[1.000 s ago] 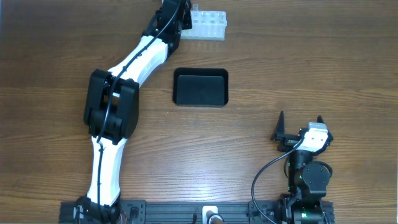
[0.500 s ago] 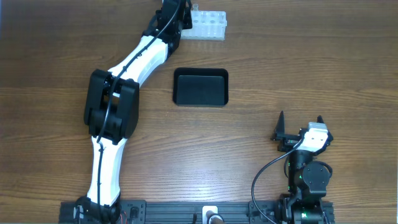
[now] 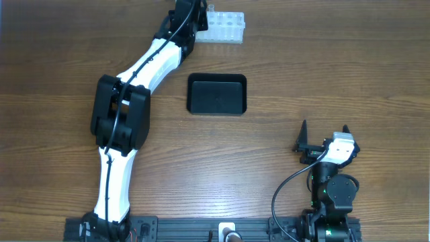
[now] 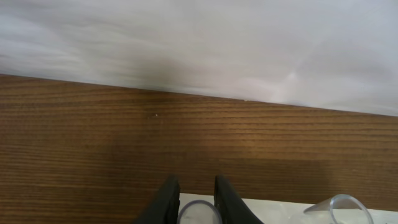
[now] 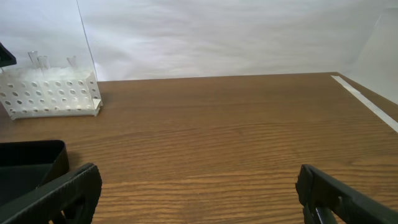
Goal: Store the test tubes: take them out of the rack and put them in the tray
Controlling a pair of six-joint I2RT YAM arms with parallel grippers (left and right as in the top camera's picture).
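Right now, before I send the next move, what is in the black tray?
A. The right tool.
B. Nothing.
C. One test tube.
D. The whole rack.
B: the tray shows a bare black floor in the top view, and the rack stands apart from it.

The gripper (image 5: 198, 183) holds its fingers (image 5: 62, 193) spread wide above the table (image 5: 217, 124). The tray (image 5: 31, 158) lies just beyond one finger. The rack (image 5: 53, 93) with tubes (image 5: 42, 62) stands farther ahead on that side.
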